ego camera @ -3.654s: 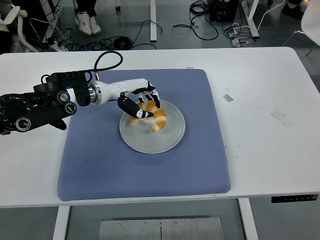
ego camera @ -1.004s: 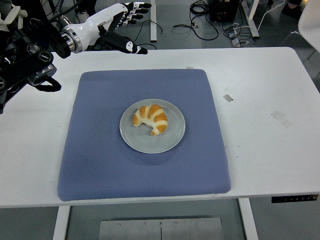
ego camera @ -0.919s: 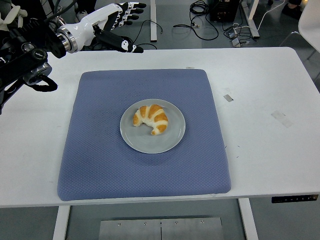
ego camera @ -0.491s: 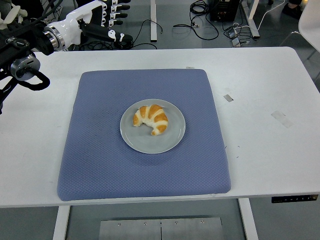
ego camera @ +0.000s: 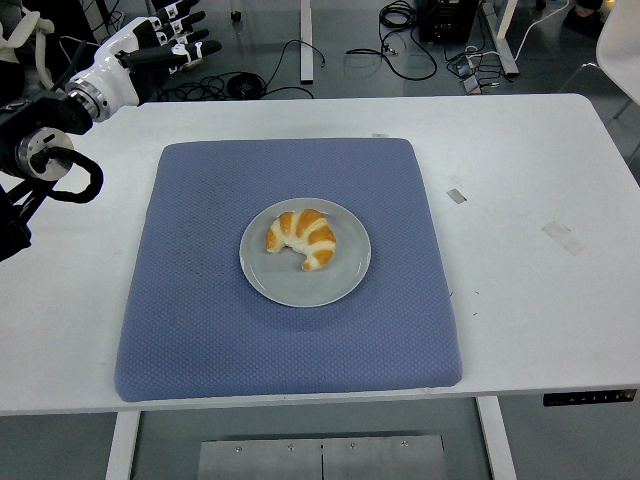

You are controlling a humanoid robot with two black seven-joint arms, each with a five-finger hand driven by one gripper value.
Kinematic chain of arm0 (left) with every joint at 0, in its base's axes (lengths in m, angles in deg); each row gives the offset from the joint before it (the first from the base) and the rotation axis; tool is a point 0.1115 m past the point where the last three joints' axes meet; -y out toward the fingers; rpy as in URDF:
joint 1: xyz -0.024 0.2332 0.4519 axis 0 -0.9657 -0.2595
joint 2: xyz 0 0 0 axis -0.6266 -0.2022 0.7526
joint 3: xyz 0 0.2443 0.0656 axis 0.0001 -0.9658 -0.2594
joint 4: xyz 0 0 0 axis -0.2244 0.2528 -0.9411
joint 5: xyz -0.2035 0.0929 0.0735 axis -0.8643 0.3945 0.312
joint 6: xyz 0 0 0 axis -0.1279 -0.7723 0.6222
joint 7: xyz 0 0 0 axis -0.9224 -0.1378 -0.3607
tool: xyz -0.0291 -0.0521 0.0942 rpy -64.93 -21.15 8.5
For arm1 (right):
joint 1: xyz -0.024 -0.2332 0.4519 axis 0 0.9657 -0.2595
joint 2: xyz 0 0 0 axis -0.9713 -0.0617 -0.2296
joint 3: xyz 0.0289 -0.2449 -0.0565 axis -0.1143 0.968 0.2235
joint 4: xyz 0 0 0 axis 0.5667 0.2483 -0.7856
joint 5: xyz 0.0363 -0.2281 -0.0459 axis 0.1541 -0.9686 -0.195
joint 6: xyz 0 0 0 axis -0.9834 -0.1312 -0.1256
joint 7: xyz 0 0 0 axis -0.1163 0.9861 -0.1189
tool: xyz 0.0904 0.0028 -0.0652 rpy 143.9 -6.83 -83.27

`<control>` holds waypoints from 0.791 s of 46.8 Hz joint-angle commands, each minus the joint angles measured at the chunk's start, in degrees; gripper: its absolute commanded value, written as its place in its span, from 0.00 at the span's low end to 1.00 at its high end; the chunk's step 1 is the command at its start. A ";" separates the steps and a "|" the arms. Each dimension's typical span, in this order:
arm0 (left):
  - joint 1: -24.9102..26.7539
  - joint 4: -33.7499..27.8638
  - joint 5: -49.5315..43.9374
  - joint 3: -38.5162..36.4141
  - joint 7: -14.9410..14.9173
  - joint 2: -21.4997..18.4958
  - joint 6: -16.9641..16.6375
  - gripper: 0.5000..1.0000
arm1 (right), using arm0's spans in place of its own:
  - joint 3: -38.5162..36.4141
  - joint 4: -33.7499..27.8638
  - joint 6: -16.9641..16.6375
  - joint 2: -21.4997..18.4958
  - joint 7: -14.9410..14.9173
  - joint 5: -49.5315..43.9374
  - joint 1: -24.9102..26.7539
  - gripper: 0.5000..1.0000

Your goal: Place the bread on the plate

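The bread, a golden croissant, lies on the grey round plate in the middle of the blue mat. My left hand is far from it, raised at the table's far left corner, with its fingers spread and holding nothing. The left arm runs along the left edge. The right arm is out of view.
The white table extends to the right of the mat, with small pieces of tape on it. Cables and chair legs lie on the floor beyond the far edge.
My left hand has let go of the croissant, leaving it on the plate, and has drawn back up and to the far left. The croissant and plate have stayed still.
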 commanded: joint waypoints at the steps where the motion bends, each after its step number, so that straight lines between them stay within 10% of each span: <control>1: -1.31 1.07 -0.03 2.95 -0.10 0.49 0.01 0.97 | 0.00 0.00 0.00 0.00 0.01 -0.02 0.02 1.00; 37: -6.32 6.17 -2.58 11.13 0.16 2.60 1.86 0.96 | -0.09 0.53 -0.09 0.00 0.01 -0.02 -0.07 1.00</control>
